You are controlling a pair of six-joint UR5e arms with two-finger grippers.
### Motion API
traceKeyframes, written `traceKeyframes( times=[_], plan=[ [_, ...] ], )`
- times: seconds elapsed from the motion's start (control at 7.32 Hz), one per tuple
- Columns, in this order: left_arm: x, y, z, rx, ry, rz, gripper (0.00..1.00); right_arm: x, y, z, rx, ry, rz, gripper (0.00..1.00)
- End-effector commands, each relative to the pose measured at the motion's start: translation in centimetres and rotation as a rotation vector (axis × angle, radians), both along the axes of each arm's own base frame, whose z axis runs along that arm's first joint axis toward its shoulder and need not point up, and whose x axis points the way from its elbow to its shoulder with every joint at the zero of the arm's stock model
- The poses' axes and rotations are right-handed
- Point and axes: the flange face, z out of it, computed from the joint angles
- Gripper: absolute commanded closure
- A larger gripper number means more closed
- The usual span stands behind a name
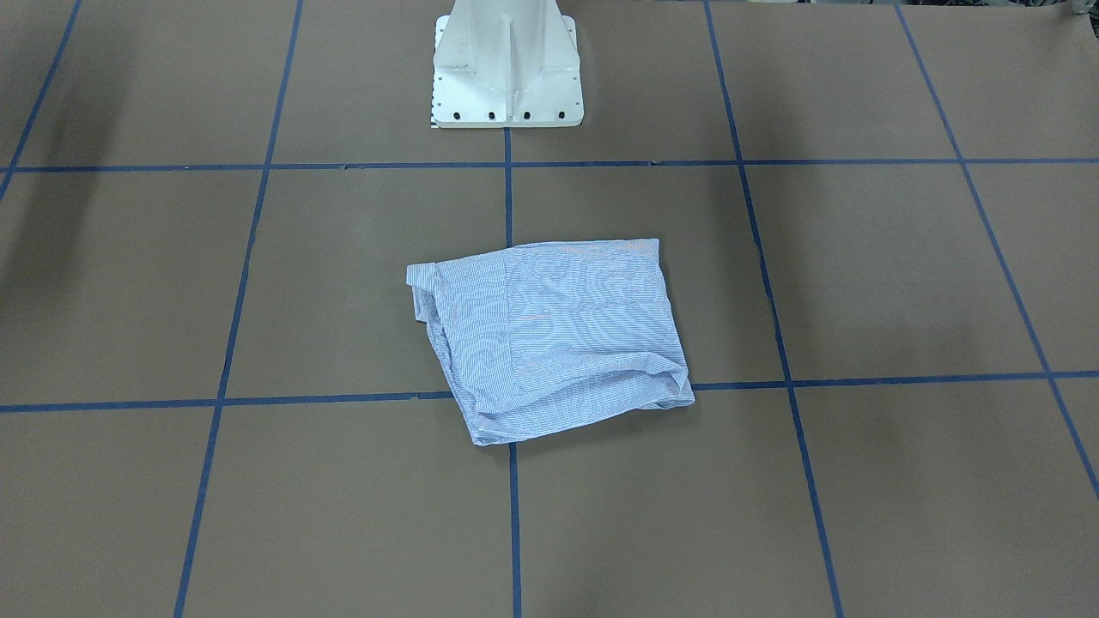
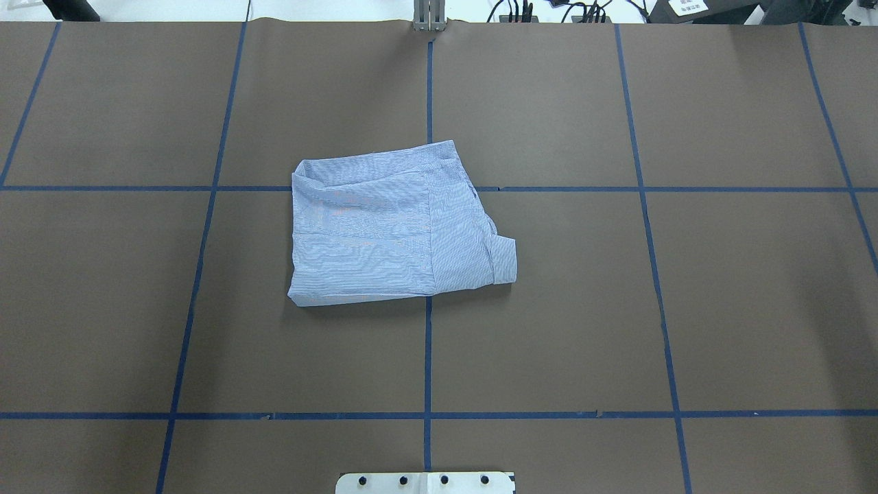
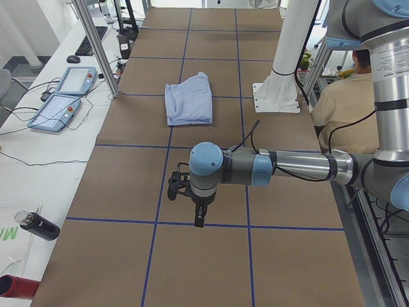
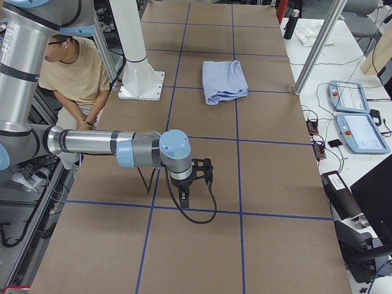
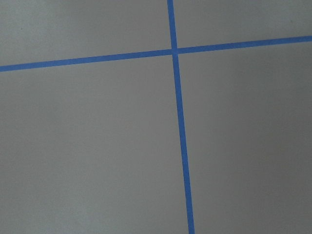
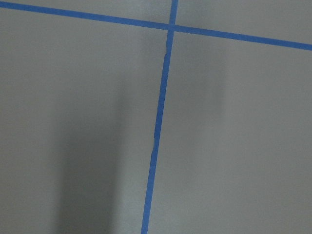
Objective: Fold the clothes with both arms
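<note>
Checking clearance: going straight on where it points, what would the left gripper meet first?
The left gripper points down, so probably the brown paper-covered table, near a blue tape crossing.

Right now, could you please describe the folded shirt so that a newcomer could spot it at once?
Start at the white pedestal base on the brown, blue-taped table. In front of it, across the centre tape line, lies the shirt: a folded bundle, the only light-blue striped cloth there.

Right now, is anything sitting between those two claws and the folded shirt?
Nothing visible does. Only bare brown table with blue tape lines lies between the left gripper and the shirt, and likewise between the right gripper and it.
</note>
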Motion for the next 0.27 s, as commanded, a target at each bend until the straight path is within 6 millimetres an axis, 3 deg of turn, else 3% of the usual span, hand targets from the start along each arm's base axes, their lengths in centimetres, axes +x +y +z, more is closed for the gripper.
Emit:
traceKeyframes(
  times=[0.0,0.14],
  plan=[
    [0.00,-0.05,-0.21,0.004,0.000,0.000,0.00,0.00,-0.06,-0.04,0.001,0.000,0.000,0.00],
    [0.00,-0.05,-0.29,0.007,0.000,0.001,0.00,0.00,-0.06,-0.04,0.001,0.000,0.000,0.00]
  ],
)
